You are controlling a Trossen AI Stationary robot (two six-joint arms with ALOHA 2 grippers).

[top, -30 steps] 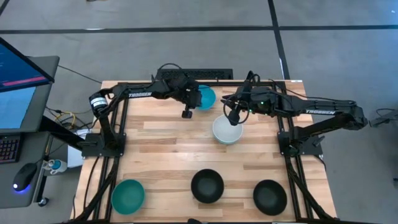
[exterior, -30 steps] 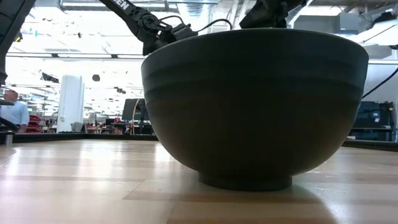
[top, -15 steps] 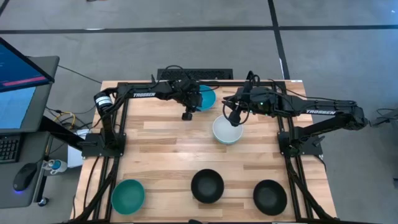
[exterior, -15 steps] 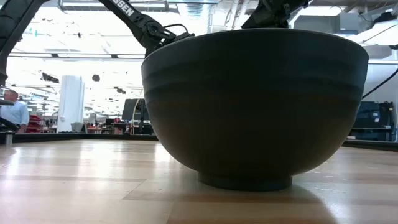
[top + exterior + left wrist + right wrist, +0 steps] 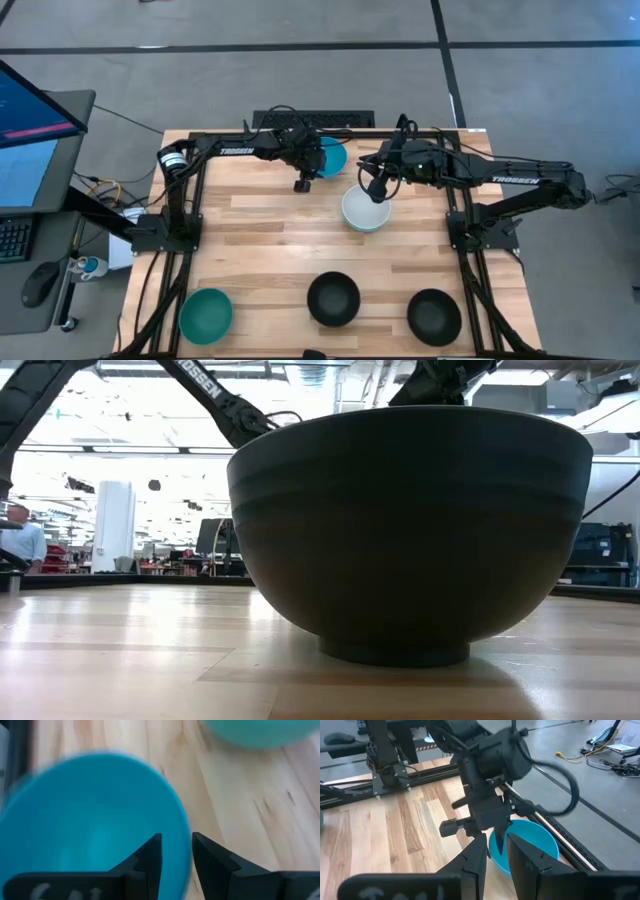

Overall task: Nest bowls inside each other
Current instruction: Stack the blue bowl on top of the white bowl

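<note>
While the left jaws are opening for a grip: the left gripper [image 5: 177, 840] is standing open now, wider than a second ago, with the rim of the bright cyan-blue round bowl [image 5: 333, 157] sitting loose in the gap between its two dark fingers, wood showing beside it.
Left arm: it is reaching across the back of the light wooden worktop [image 5: 260, 230], and its shoulder end is swinging slightly round compared with a second ago, while the wrist is hanging over the bowl's near edge.
Cyan bowl: it is resting at the back of the worktop. Only one cyan shape is showing from above, so I am reading it as a single bowl.
Right gripper [image 5: 376, 190]: it is hovering high above the plain white round bowl [image 5: 365, 212], unmoved over this second. It is not gripping that bowl.
White bowl: it is sitting just in front of the cyan one, near the middle.
Waiting bowls: two black round bowls [image 5: 333, 298] [image 5: 434, 316] and one teal-green round bowl [image 5: 206, 313] are lining the front edge, well apart from each other.
Meaning for the task: a pick-up is looking close, and the cyan bowl is looking like the next one going in.
</note>
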